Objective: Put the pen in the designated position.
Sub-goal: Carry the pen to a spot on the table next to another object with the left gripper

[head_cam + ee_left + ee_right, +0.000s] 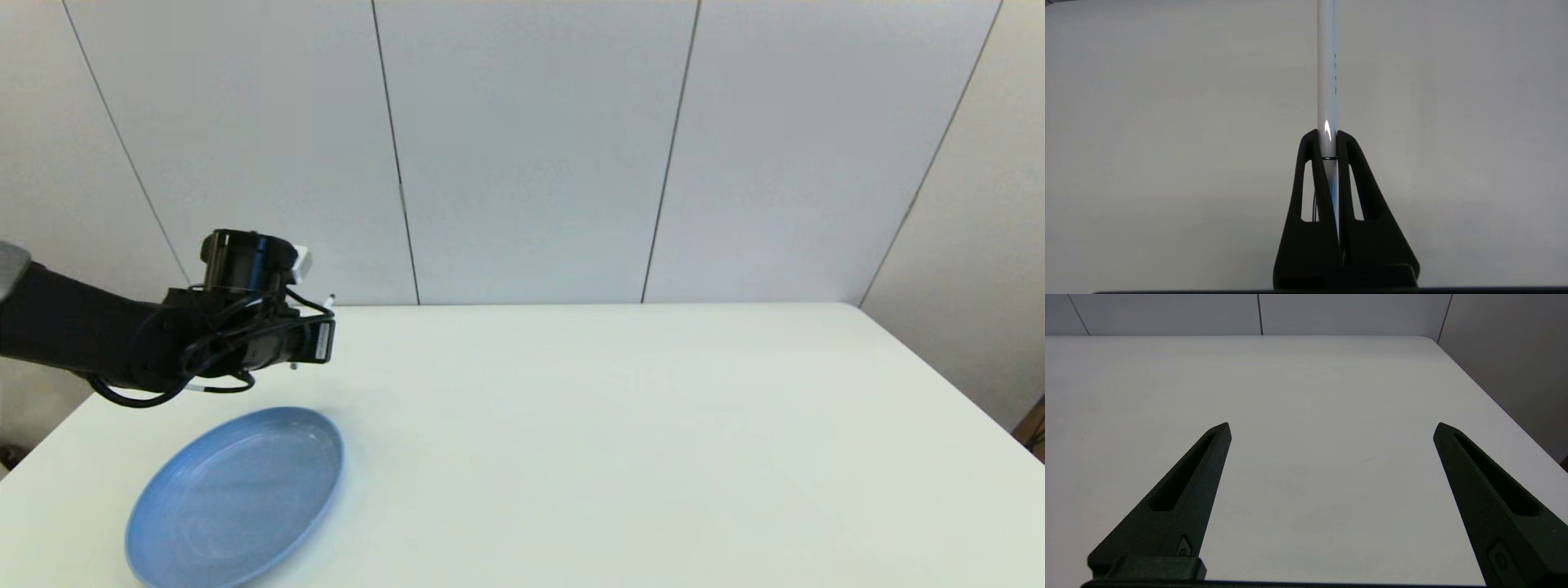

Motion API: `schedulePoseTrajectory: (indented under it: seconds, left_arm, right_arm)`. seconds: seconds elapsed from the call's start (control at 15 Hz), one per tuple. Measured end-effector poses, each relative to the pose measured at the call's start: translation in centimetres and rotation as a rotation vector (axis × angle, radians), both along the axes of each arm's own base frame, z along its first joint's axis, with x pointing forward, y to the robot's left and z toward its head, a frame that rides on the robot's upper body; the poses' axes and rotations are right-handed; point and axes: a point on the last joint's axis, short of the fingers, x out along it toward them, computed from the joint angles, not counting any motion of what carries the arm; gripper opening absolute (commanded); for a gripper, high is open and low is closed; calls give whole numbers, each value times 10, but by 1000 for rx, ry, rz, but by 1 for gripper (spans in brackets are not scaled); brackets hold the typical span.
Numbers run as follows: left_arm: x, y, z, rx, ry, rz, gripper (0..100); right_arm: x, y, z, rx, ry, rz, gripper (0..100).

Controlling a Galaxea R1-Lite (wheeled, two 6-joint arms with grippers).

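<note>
At the far left, the left arm (pixel 73 335) reaches in over the white surface (pixel 620 425), and its wrist hangs in the air just beyond the far rim of the blue plate (pixel 237 498), which lies flat near the surface's front left corner. The left gripper (pixel 1327 141) itself is hidden behind the wrist in the head view, but its own camera shows the 2 black fingers (pixel 1349 163) pressed together on the pen (pixel 1327 81), clamping the white barrel near one end so that most of its length sticks out past the fingertips. A thin dark ring on the barrel sits right between the fingers. In the head view only the 2 ends of the pen (pixel 330 300) peek out from behind the wrist, above the surface and clear of the plate, so the pen is held up in the air and is not resting on anything. Behind the pen in the wrist view there is only plain pale background. Well to the right of the plate, the surface stretches bare toward the grey panelled wall (pixel 531 147). The right gripper (pixel 1331 428) does not appear in the head view; its own camera shows its 2 fingers (pixel 1208 465) spread wide apart with nothing between them, hovering above the surface's right half.
</note>
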Motion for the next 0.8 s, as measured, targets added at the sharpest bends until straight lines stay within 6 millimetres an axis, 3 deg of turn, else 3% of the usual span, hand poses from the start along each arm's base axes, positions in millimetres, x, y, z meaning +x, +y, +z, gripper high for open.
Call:
schedulePoseTrajectory:
  seconds: [0.8]
  left_arm:
    - [13,-1,-38,89,118,-52,0]
  right_arm:
    - [0,0,0,0,0,0,100]
